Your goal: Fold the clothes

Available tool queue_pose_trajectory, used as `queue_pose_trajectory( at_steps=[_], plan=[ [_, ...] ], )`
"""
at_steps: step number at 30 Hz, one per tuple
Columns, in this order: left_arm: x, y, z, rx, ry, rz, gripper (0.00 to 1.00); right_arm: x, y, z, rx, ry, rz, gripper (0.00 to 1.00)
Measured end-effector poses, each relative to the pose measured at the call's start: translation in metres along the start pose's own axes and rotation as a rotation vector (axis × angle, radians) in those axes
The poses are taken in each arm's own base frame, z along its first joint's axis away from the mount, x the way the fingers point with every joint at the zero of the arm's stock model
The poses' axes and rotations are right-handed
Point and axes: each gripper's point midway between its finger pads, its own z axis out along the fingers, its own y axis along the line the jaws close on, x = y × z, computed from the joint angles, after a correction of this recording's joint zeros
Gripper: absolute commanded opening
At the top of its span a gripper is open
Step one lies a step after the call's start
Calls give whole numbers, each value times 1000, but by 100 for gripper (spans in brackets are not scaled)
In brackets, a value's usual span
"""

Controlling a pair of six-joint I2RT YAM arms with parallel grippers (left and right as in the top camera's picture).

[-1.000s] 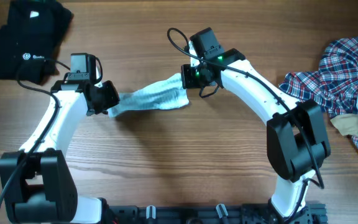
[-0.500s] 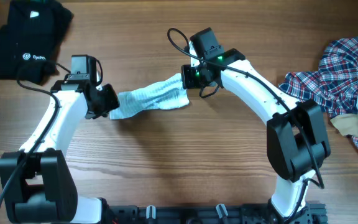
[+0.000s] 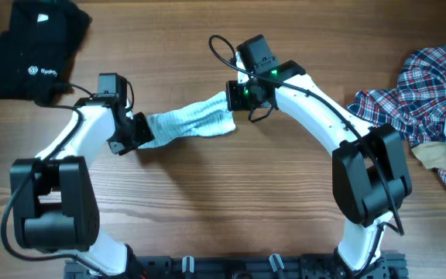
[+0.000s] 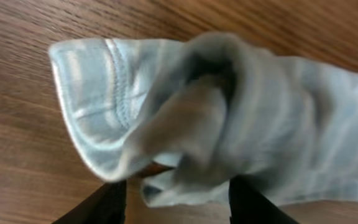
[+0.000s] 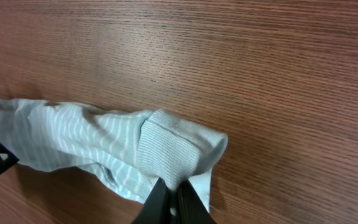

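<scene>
The left hand (image 3: 135,133) has spread apart since the earlier frame, and is now closing on the pale-blue striped garment (image 3: 188,122) at the table's (image 3: 207,201) upper middle. The right hand (image 3: 237,93) is clamped on its other end. Flattening seems underway; next, regrip an edge to fold.

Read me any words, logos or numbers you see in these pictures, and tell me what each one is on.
Black garment: a white round logo and one short word beside it, too small and blurred to read.
Striped garment, plaid shirt: no text.
</scene>
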Motion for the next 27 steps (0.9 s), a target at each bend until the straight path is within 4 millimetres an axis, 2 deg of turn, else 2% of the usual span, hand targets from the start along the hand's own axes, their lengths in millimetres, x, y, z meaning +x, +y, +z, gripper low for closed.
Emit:
queue_pose_trajectory(
  at_steps=[10,15,20,21,24,27],
  plan=[
    [-19,-9,6,37,-69,43,51,4,-1,0,5,14,3,4],
    [-19,-15,5,68,-64,50,47,4,-2,0,7,18,4,4],
    [-18,-18,5,86,-57,59,33,5,-2,0,8,21,5,4],
    [-17,-18,5,89,-56,60,28,5,-2,0,8,20,5,4],
    [-16,-19,5,93,-48,61,4,5,-2,0,8,21,5,4],
    [-9,-20,5,102,-21,64,4,5,-2,0,8,21,5,4]
  ],
)
